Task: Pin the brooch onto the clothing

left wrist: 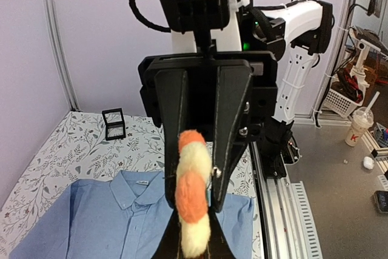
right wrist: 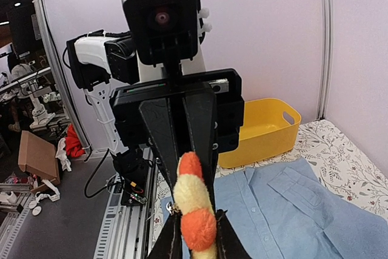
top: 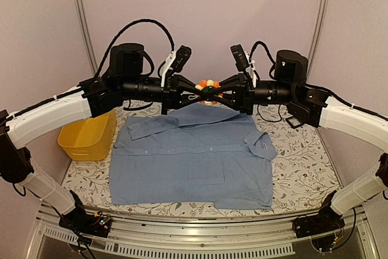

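Observation:
The brooch (top: 209, 86), a fluffy orange-and-cream flower, hangs in the air above the light blue shirt (top: 194, 162), which lies flat on the table. My left gripper (top: 198, 92) and right gripper (top: 220, 92) meet tip to tip, fingers crossing, the left closed on the brooch, the right opening. In the left wrist view the brooch (left wrist: 193, 195) is edge-on between my left gripper's fingertips (left wrist: 194, 248), with the right gripper's fingers (left wrist: 230, 125) opening on the far side. In the right wrist view the brooch (right wrist: 195, 210) sits between my right gripper's tips (right wrist: 195, 245). The shirt (left wrist: 103, 219) (right wrist: 303, 210) lies below.
A yellow plastic basket (top: 88, 137) stands left of the shirt and also shows in the right wrist view (right wrist: 260, 128). A small black square frame (left wrist: 114, 124) sits on the floral tablecloth (top: 303, 168) beyond the collar. Metal frame posts (top: 82, 22) rise at the back corners.

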Controlling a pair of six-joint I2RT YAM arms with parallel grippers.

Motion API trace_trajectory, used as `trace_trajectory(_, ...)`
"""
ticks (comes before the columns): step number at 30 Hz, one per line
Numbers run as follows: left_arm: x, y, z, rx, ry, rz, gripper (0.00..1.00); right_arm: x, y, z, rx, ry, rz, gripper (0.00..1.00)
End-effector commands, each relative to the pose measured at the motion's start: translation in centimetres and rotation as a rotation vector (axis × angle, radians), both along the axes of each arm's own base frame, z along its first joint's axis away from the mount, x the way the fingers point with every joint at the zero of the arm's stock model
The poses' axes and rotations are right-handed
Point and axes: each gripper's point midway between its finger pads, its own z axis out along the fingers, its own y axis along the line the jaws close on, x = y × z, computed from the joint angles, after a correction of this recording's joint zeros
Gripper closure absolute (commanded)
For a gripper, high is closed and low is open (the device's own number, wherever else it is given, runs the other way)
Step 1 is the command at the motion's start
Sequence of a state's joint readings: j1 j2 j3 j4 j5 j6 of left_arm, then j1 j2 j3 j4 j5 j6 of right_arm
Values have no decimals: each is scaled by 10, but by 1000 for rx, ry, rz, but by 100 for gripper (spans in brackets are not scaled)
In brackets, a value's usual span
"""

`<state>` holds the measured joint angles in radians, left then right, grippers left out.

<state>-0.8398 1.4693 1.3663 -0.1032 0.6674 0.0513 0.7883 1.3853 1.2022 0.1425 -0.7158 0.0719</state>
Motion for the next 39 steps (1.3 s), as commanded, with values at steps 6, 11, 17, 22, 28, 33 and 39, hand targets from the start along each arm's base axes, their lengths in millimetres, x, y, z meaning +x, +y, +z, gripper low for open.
trace_trajectory(6,-25,-15,7,-3,-53,-63,100,43,5,-7,-40,97,-193,82)
trace_trajectory(11,-26,-16,7,-4,-55,-66,100,48,4,-10,-50,116,-211,79)
trace_trajectory(17,-25,-15,9,-9,-61,-59,100,49,5,-14,-67,115,-211,76)
trace_trajectory(22,-24,-13,10,-16,-63,-42,100,45,6,-15,-75,109,-191,67)
trace_trajectory(28,-9,-6,13,-25,-44,26,100,26,5,-19,-107,70,-97,43)
trace_trajectory(33,2,0,15,-35,-33,61,100,9,-1,-17,-116,1,-32,28)
trace_trajectory(39,1,1,14,-34,-27,55,100,-5,-15,1,-86,-95,-30,27)
